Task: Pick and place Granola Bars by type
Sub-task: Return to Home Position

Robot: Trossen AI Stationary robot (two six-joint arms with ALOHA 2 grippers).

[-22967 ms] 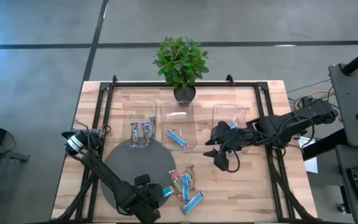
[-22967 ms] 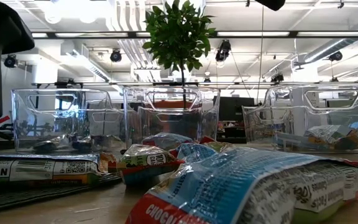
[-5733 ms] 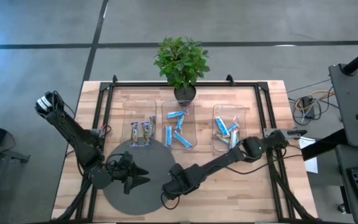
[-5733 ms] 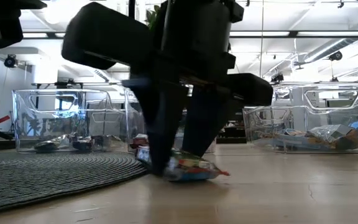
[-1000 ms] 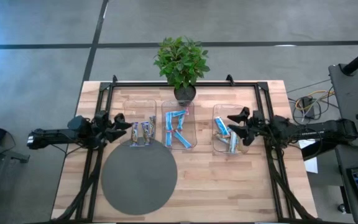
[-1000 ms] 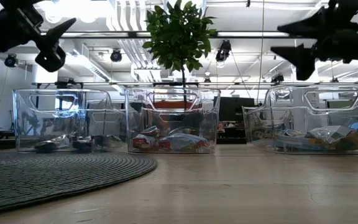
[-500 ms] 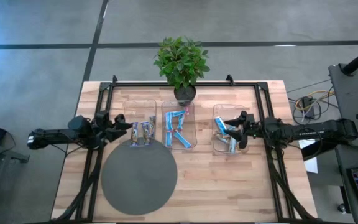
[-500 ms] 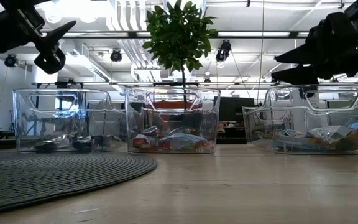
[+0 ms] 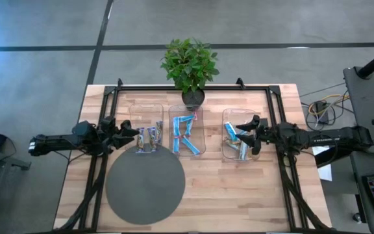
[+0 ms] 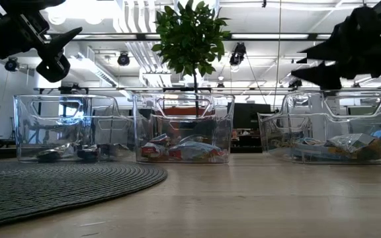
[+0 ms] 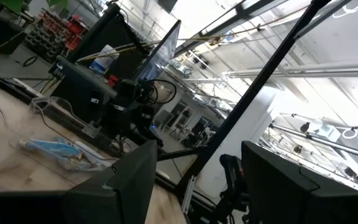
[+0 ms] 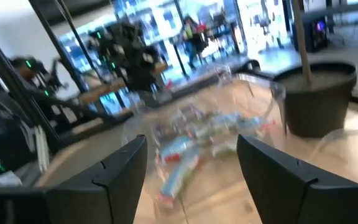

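Though the wrappers carry print, none of it can be read from here, so the bars tell apart by colour only.

The left gripper (image 9: 130,133) hangs at the outer edge of the left bin (image 9: 147,107), arm stretched out level from the table's (image 9: 239,201) left side. Its fingers (image 11: 126,180) are spread wide with nothing between them. In that bin lie the dark purple bars (image 9: 147,138), side by side. In front of it the round grey mat (image 9: 145,185) lies bare.

The middle bin (image 9: 202,140) holds blue-and-white bars (image 9: 186,127) with touches of red, lying crisscross. Behind it stands the potted plant (image 9: 188,65).

The right bin (image 9: 239,114) holds a loose pile of blue and mixed-colour bars (image 9: 234,136). The right gripper (image 9: 244,134) hovers above that bin's outer half, well clear of the rim in the low view, fingers (image 12: 114,174) parted and empty.

Some twenty seconds back a heap of bars lay at the mat's right edge; every one is in a bin now. A few seconds ago the right gripper was down on the table beside the mat, closing on a last bar, and the left one waited over the mat; both have since drawn back to their own sides. Over the last half second hardly anything has shifted.
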